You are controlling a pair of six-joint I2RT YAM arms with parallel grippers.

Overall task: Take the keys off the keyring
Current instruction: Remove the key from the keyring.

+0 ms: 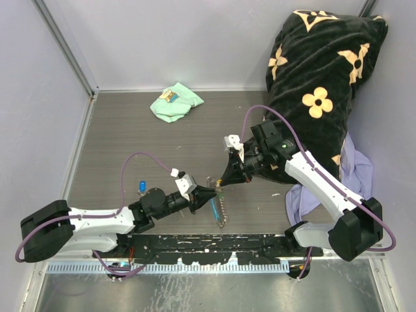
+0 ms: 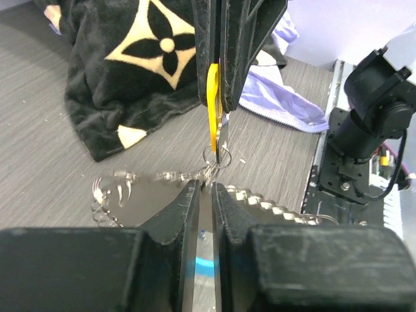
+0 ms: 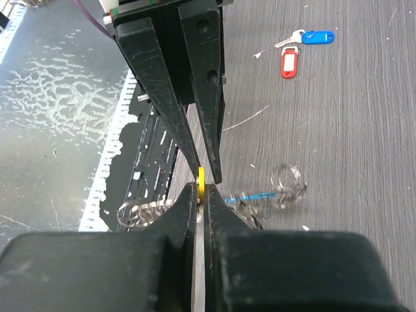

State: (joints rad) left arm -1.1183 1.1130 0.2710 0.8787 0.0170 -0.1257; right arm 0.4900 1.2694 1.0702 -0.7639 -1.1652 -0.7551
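Note:
My left gripper (image 1: pixel 209 193) is shut on the keyring's small silvery ring (image 2: pixel 214 155), well above the table. My right gripper (image 1: pixel 223 182) meets it tip to tip and is shut on a key's yellow tag (image 3: pixel 201 184), which also shows in the left wrist view (image 2: pixel 212 107). The grey chain (image 1: pixel 222 213) and the sky-blue fob (image 1: pixel 214 208) hang below the two grippers. A blue-tagged key (image 3: pixel 317 37) and a red-tagged key (image 3: pixel 288 64) lie loose on the table to the left, and the blue one shows in the top view (image 1: pixel 142 186). A blurred ring (image 3: pixel 288 182) dangles nearby.
A mint-green cloth (image 1: pixel 175 103) lies at the back of the table. A black flowered blanket (image 1: pixel 318 84) is piled at the right, with a lilac cloth (image 1: pixel 354 169) beneath it. A black perforated rail (image 1: pixel 208 247) runs along the near edge.

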